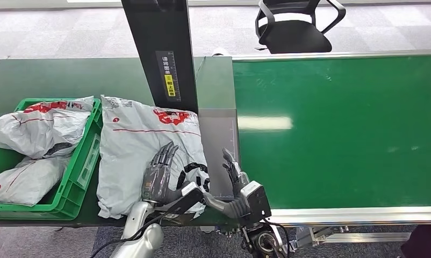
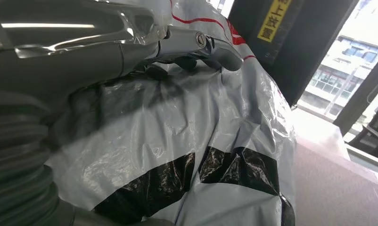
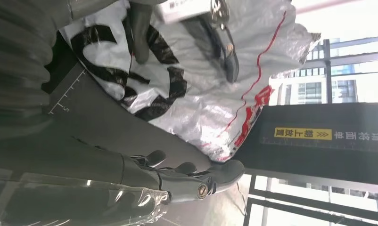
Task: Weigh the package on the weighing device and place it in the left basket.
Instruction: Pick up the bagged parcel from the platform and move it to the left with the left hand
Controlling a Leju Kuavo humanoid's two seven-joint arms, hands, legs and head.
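Package at the scale, weigh step in hand, basket drop not yet done.
Grey plastic mailer bag with red and black print lies under my left hand, fingers spread flat on it; grey weighing plate sits ahead of my right hand, spread, empty. Next: grip bag, carry left of left hand into green plastic crate.

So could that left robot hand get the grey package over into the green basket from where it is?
Probably yes. The left robot hand already rests on the package, and the basket sits right beside it, open-topped, though two bags already lie inside.
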